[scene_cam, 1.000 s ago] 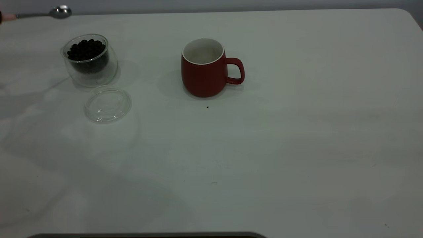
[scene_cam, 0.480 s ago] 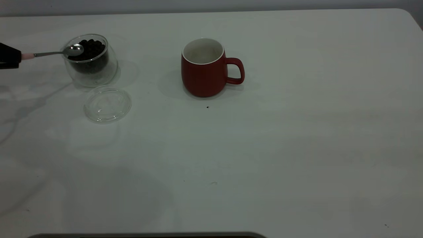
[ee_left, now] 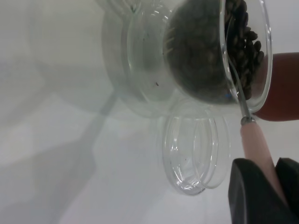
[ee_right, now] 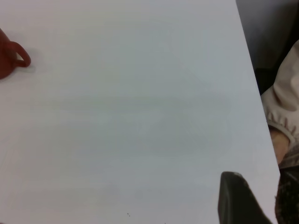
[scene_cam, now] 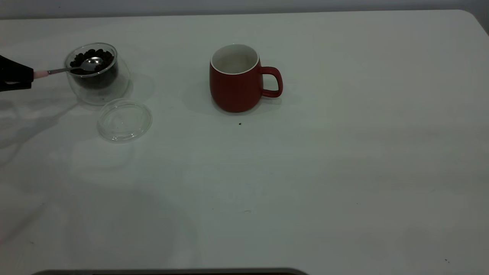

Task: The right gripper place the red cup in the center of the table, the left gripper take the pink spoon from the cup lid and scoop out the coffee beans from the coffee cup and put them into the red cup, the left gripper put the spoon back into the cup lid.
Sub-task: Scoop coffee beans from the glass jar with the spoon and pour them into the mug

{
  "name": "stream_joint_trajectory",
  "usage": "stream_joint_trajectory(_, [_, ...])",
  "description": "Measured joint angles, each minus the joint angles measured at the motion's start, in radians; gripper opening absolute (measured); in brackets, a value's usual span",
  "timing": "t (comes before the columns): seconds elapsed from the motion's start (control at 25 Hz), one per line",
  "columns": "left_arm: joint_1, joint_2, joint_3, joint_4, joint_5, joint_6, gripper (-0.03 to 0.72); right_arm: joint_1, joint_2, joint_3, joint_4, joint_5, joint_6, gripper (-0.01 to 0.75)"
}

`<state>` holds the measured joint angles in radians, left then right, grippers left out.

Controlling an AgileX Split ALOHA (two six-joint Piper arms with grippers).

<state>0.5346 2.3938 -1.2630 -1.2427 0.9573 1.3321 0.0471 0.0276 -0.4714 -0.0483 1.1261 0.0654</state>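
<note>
Exterior view: the left gripper [scene_cam: 23, 76] reaches in from the left edge of the table [scene_cam: 305, 183], its black jaws clamped on the pale handle of the pink spoon [scene_cam: 72, 68]. The spoon runs nearly level toward the right, and its shiny metal bowl sits inside the mouth of the coffee cup [scene_cam: 95, 74], resting on or among the coffee beans [scene_cam: 82, 57]. The clear glass cup stands upright on the table. Just in front of it lies the cup lid [scene_cam: 124, 120], flat on the tabletop and close to the cup's base. The red cup [scene_cam: 237, 78] stands upright near the middle of the far half of the table, well apart from the glass cup, its handle pointing right and its white inside bare of beans as far as can be seen. In the left wrist view the pink handle [ee_left: 256, 149] passes between the black fingers [ee_left: 247, 196]. The right gripper [ee_right: 245, 200] shows only as a dark tip by the table's edge; I cannot tell how its jaws stand.
</note>
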Motion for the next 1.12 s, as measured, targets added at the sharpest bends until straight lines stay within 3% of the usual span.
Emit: stream_joint_trajectory(1.12, [0.0, 0.022, 0.0, -0.055, 0.1, -0.1, 0.123, 0.0, 0.0, 0.0, 0.0, 0.0, 0.0, 0.239])
